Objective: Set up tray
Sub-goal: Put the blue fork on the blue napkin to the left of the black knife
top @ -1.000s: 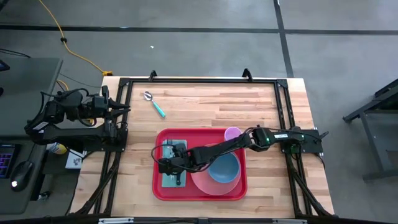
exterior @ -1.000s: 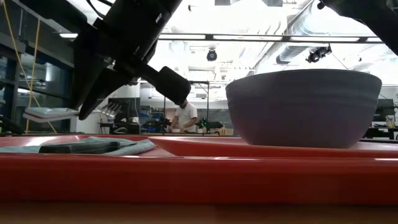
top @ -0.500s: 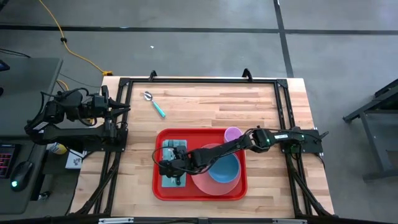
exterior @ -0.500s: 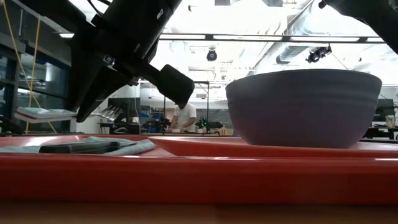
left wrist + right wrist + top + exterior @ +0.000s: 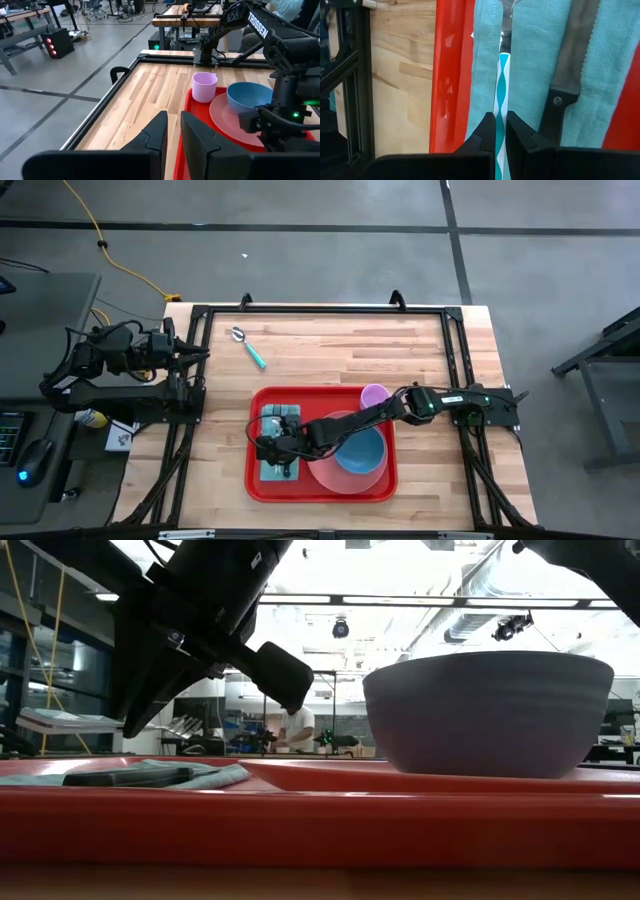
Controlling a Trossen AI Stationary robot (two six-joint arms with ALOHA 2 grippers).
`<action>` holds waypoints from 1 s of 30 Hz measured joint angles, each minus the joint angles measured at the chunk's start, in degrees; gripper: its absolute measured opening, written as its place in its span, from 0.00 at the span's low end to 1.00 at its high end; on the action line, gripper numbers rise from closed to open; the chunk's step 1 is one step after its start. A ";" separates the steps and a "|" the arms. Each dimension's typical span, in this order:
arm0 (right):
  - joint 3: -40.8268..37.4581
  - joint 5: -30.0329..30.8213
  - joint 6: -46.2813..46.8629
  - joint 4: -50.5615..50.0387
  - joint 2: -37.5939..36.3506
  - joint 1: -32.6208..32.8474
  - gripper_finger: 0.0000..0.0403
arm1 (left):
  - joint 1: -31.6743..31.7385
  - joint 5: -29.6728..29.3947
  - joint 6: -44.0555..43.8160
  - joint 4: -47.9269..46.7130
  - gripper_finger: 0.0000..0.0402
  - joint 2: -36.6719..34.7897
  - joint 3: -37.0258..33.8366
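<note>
The red tray (image 5: 320,492) lies mid-table. On its left part is a teal napkin (image 5: 535,60) with a dark-handled knife (image 5: 572,55) lying on it. My right gripper (image 5: 278,452) reaches across the tray from the right and is shut on a utensil with a teal-and-white handle (image 5: 501,75), which hangs over the napkin between the knife and the tray's left rim (image 5: 451,75). A blue bowl (image 5: 360,450) stands on a pink plate (image 5: 335,476) in the tray. My left gripper (image 5: 174,135) waits off the table's left edge, with a narrow empty gap between its fingers. My right gripper pinches the utensil's teal-and-white handle (image 5: 500,102) between its two fingers. The fingers slant down from the table's right side and lie across the handle. The utensil is about level over the napkin, and its pale end (image 5: 60,720) shows above the cloth.
A purple cup (image 5: 374,394) stands at the tray's far right corner. A teal-handled spoon (image 5: 247,346) lies on the bare wood at the far left. A black frame (image 5: 320,310) runs round the table edges. A person shows far off in the room behind.
My right gripper has rolled a little while staying in place. The utensil's pale end has swung slightly with it and now sits more level over the napkin.
</note>
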 joint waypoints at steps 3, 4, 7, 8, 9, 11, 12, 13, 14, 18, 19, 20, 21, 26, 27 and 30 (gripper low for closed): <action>0.00 -0.04 0.00 0.00 0.00 0.02 0.00 | 0.00 -0.10 0.00 0.00 0.21 0.00 0.00; 0.00 -0.17 0.02 0.00 0.00 0.02 0.00 | 0.01 -0.10 0.00 0.00 0.21 0.00 0.00; 0.00 -0.58 0.44 0.00 0.00 0.02 0.00 | 0.00 -0.12 0.00 0.00 0.21 0.02 0.00; 0.00 -0.69 0.44 0.00 0.00 0.02 0.00 | 0.00 -0.12 0.02 0.00 0.21 0.00 0.00; 0.00 -0.68 0.46 -0.02 0.00 0.02 0.00 | 0.02 -0.12 0.03 0.00 0.21 0.00 0.00; 0.00 -0.81 0.68 0.00 0.00 0.02 0.00 | 0.01 -0.15 -0.02 0.00 0.21 0.00 0.00; 0.00 -0.97 0.68 0.04 0.00 0.02 0.00 | 0.02 -0.15 -0.02 0.00 0.21 0.00 0.00; 0.00 -1.10 0.68 0.09 0.00 0.02 0.00 | 0.02 -0.16 -0.02 0.00 0.21 0.01 0.00; 0.00 -1.20 0.68 0.11 0.00 0.06 0.00 | 0.00 -0.16 -0.04 0.00 0.21 0.00 0.00; -0.02 -1.71 0.89 0.12 0.56 0.09 0.00 | 0.01 -0.29 -0.04 0.00 0.21 0.00 0.00; -0.02 -1.70 0.99 0.17 0.68 0.09 0.00 | 0.01 -0.29 -0.04 0.00 0.21 0.01 0.00; -0.02 -1.72 1.01 0.14 0.74 0.09 0.00 | 0.01 -0.29 -0.04 0.00 0.21 0.00 0.00; -0.02 -1.70 0.98 0.15 0.74 0.01 0.00 | 0.00 -0.29 -0.03 0.00 0.21 0.00 0.00; -0.02 -1.68 0.94 0.16 0.74 -0.02 0.00 | 0.01 -0.29 0.03 0.00 0.21 0.00 0.00; -0.04 -1.64 0.90 0.17 0.74 -0.02 0.00 | 0.00 -0.29 0.05 0.00 0.21 0.00 0.00; -0.04 -1.62 0.79 0.20 0.74 -0.02 0.00 | 0.01 -0.29 0.10 0.00 0.21 0.00 0.00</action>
